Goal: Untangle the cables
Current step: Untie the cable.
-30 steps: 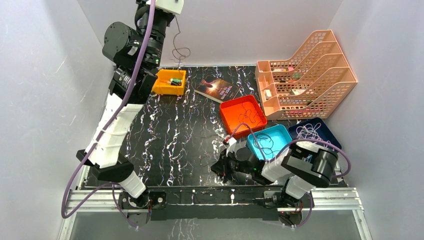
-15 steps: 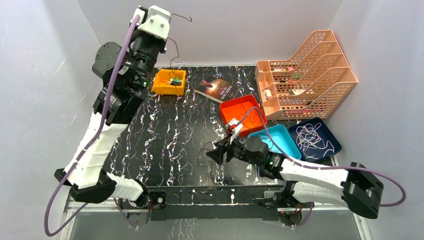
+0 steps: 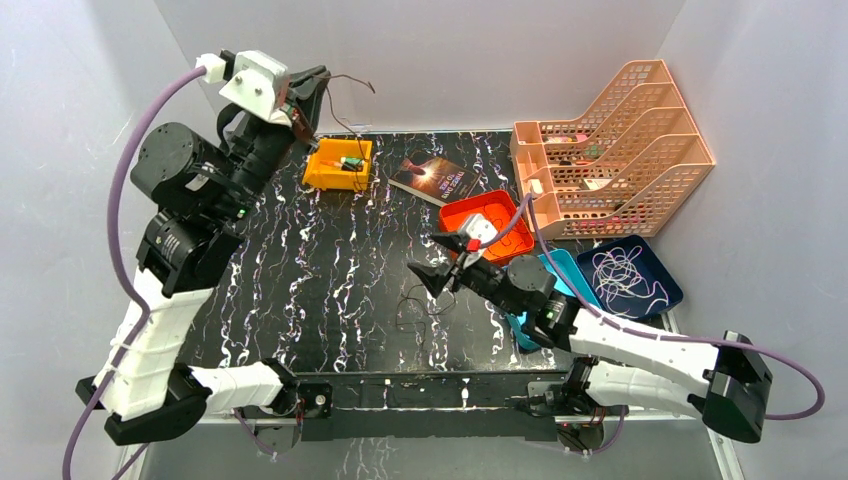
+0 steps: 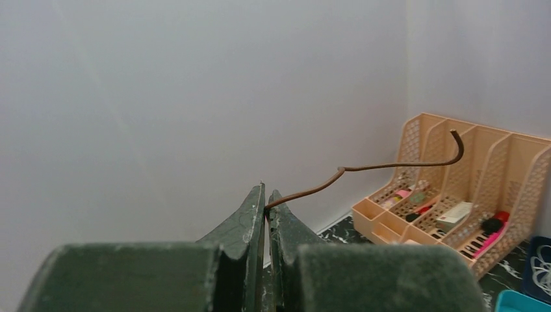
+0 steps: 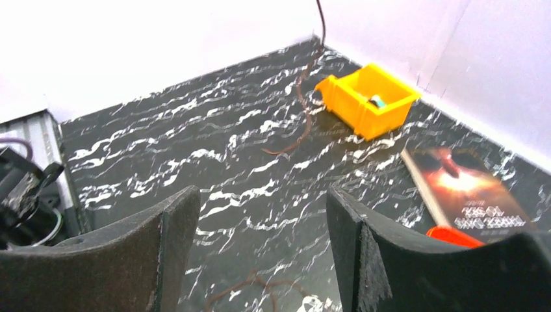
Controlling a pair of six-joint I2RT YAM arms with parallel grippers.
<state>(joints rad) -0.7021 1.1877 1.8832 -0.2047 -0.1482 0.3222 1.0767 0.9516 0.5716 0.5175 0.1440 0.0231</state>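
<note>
My left gripper [image 3: 308, 88] is raised high at the back left, shut on one end of a thin brown cable [image 4: 390, 166]. The free end curls out to the right in the air, and the cable [image 5: 303, 110] hangs down to the table beside the yellow bin. My right gripper [image 3: 434, 258] hovers over the table's middle, open, with nothing between its fingers [image 5: 175, 221]. A dark brown loop of cable [image 3: 420, 302] lies on the table just below it. I cannot tell whether it joins the hanging one. A whitish cable [image 3: 622, 270] lies coiled in the navy tray.
A yellow bin [image 3: 340, 163] and a book [image 3: 432, 178] lie at the back. A peach file organiser [image 3: 610, 150] stands back right. A red tray [image 3: 492, 208], a teal tray [image 3: 562, 262] and a navy tray [image 3: 668, 292] sit on the right, partly under my right arm.
My right gripper opened and rose higher over the table's middle. My left arm drew back and lower, still pinching the brown cable.
</note>
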